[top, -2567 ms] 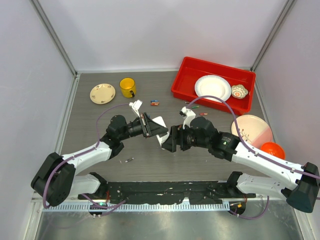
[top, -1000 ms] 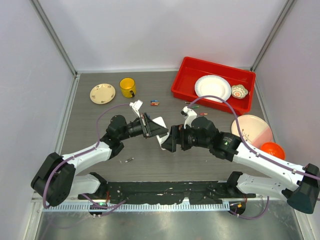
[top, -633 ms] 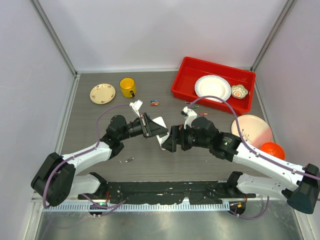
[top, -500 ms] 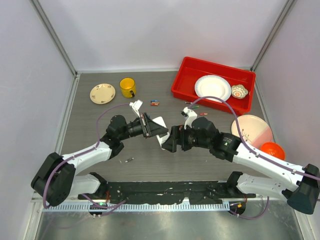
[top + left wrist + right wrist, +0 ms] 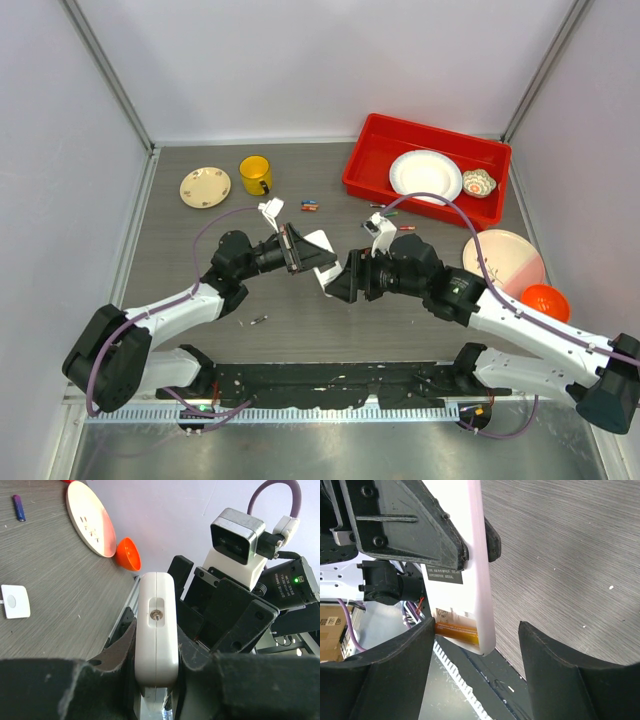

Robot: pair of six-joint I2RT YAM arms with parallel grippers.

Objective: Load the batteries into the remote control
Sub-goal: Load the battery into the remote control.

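Item: remote [image 5: 157, 630], clamped edge-on in left end effector [image 5: 298, 252]; battery [image 5: 456, 630], orange, shows at its end; right end effector [image 5: 338, 282], spread wide astride remote, should press battery home gently, squarely.

1. You are looking at a dark grey wood-grain table [image 5: 180, 260].
2. A cream plate [image 5: 205, 186] is sitting near the far-left corner, and a yellow mug [image 5: 255, 174] is standing just beside it.
3. A red tray [image 5: 362, 150] is resting at the far-right corner.
4. Small batteries [image 5: 309, 206] are lying between the mug and the tray, and further batteries [image 5: 390, 212] are lying just beside the tray's near wall.
5. A pink plate [image 5: 510, 262] and an orange bowl [image 5: 546, 299] are sitting along the right edge.
6. A small dark cylinder [image 5: 258, 320] is lying towards the near edge, left of centre.
7. A small white square [image 5: 15, 601] is lying flat in the left wrist view.
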